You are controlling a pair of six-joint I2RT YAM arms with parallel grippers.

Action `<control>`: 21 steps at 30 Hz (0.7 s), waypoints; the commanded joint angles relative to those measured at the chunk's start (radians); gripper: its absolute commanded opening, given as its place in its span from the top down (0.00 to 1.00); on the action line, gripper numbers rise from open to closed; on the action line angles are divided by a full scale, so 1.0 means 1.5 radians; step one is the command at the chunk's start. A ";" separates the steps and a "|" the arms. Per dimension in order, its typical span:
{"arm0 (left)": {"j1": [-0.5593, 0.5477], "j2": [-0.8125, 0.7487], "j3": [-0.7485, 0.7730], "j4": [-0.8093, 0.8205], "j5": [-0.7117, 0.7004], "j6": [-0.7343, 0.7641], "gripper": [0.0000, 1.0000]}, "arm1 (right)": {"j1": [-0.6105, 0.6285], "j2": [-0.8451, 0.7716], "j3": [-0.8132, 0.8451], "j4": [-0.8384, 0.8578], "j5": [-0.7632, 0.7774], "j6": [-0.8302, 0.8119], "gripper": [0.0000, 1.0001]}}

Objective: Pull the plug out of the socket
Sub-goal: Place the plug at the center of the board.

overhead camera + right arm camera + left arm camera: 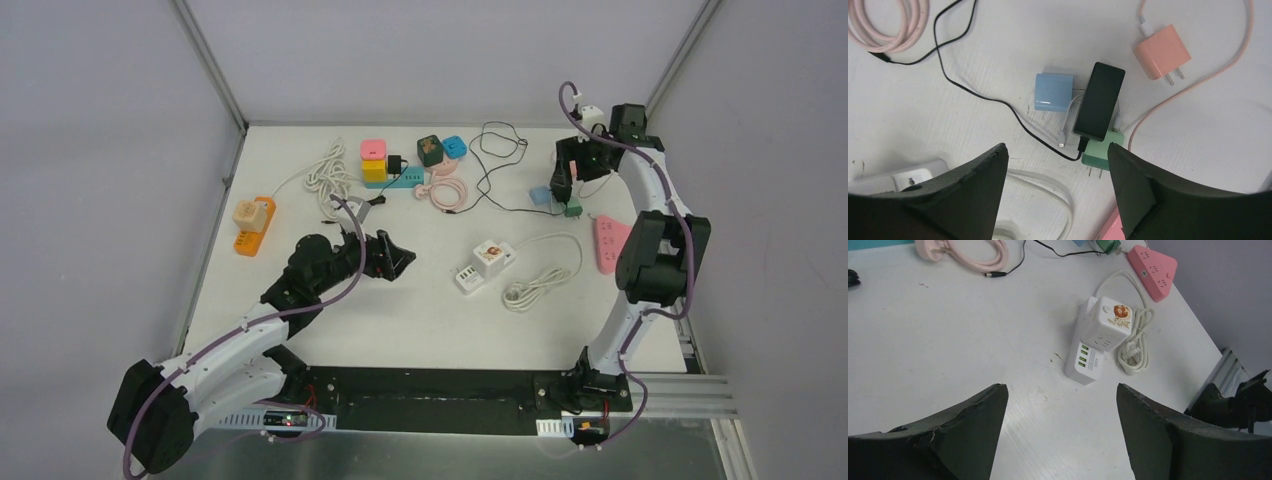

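Now the right pincer point(1057, 150) gapes above the black plug point(1099, 100).

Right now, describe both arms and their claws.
Left arm and right arm: white links, bulky black joints, with a mauve cable looped along each. Left claw and right claw: each has two broad matte-black wedge fingers, with no markings visible.

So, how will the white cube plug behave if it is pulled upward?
Likely rigid: the white cube plug looks like hard plastic with flat sides. The small strip under it lies loose, so it may lift along too.
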 commanded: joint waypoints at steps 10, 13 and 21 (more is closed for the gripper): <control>0.003 0.120 -0.082 0.382 0.174 -0.049 0.19 | 0.012 -0.281 -0.148 -0.034 -0.291 -0.161 0.23; 0.002 0.166 -0.089 0.442 0.193 -0.038 0.19 | 0.019 -0.344 -0.225 -0.008 -0.353 -0.189 0.17; -0.050 0.253 -0.093 0.469 0.095 0.108 0.19 | 0.071 -0.423 -0.305 -0.015 -0.359 -0.190 0.01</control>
